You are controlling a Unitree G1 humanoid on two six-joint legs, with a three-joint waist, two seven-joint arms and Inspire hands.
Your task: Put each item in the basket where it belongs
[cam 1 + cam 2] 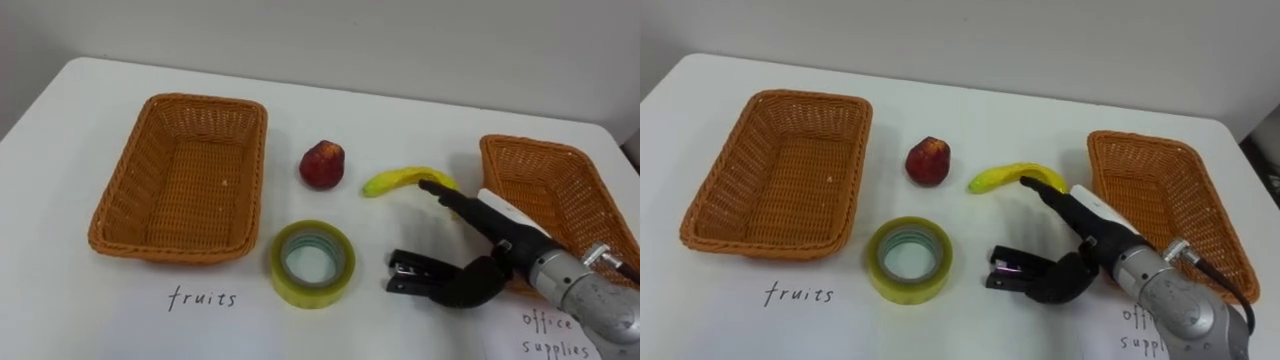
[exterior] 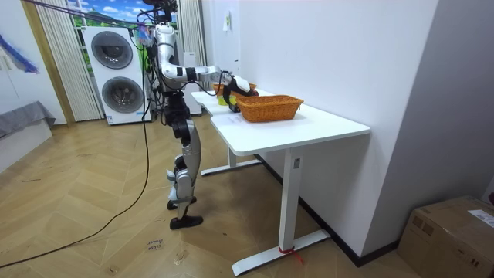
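A black stapler point(image 1: 415, 275) lies on the white table point(image 1: 400, 120), and my right hand point(image 1: 500, 250) reaches in from the lower right with curled fingers open at its near end. One straight finger point(image 1: 450, 197) points over the tip of a yellow banana point(image 1: 395, 180). A red fruit point(image 1: 323, 165) sits left of the banana. In front of it lies a roll of yellowish tape point(image 1: 313, 263). The left wicker basket point(image 1: 170, 250) is empty and has a handwritten label point(image 1: 203, 297) before it. The right wicker basket point(image 1: 520, 150) stands behind my right hand.
In the room view the robot stands at the left side of the white desk point(image 2: 309, 127), one arm stretched over it. Two stacked washing machines point(image 2: 116, 73) stand behind it and a cardboard box point(image 2: 455, 232) is on the floor at the room view's right.
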